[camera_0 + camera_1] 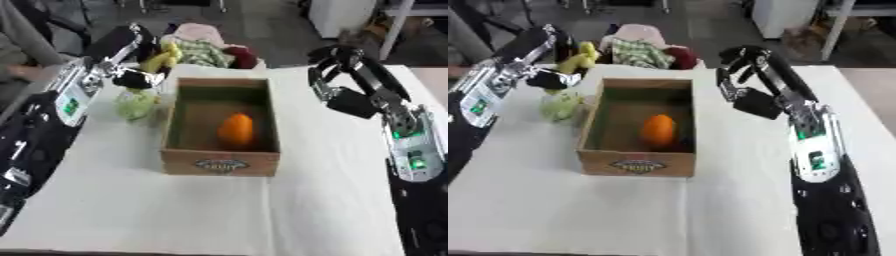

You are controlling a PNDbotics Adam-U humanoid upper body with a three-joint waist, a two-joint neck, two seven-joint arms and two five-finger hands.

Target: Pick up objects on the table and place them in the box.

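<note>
An open cardboard box (220, 162) stands mid-table with an orange fruit (236, 129) lying inside it. Left of the box a pale green object (136, 104) rests on the white table. My left hand (142, 78) is well above that green object. A yellow banana-like thing (163, 56) is held in that hand. My right hand (741, 75) hangs over the table to the right of the box, fingers loosely bent and apart, nothing in them.
Beyond the far edge sits a heap of cloth, checked green, pink and dark red (206, 47). A person's sleeve (17, 47) shows at the far left. White tablecloth (210, 215) stretches in front of the box.
</note>
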